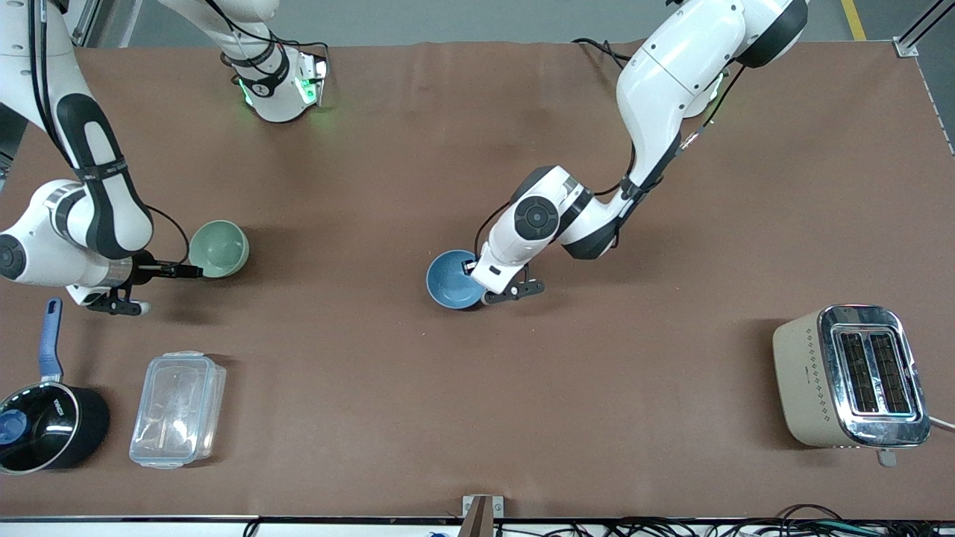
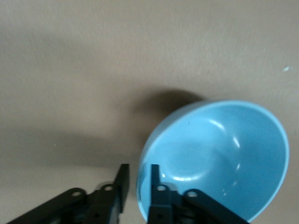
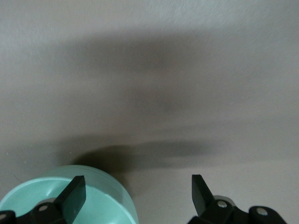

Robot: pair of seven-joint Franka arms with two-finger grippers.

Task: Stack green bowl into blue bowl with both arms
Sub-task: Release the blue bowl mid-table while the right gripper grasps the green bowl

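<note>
My left claw [image 2: 138,184] was opening around the rim of the blue bowl [image 1: 453,279] at mid-tabletop [image 1: 477,373]; my right claw [image 3: 138,191] gaped wide, one finger over the green bowl [image 1: 219,248] toward the right arm's end.

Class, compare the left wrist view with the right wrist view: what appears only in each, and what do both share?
Only the left wrist view shows the blue bowl, its rim loose between the left gripper fingers. Only the right wrist view shows the green bowl, with the right gripper open, one finger over the bowl and one outside its wall. Both show the brown table cover and a black two-finger gripper at a bowl's rim.
</note>
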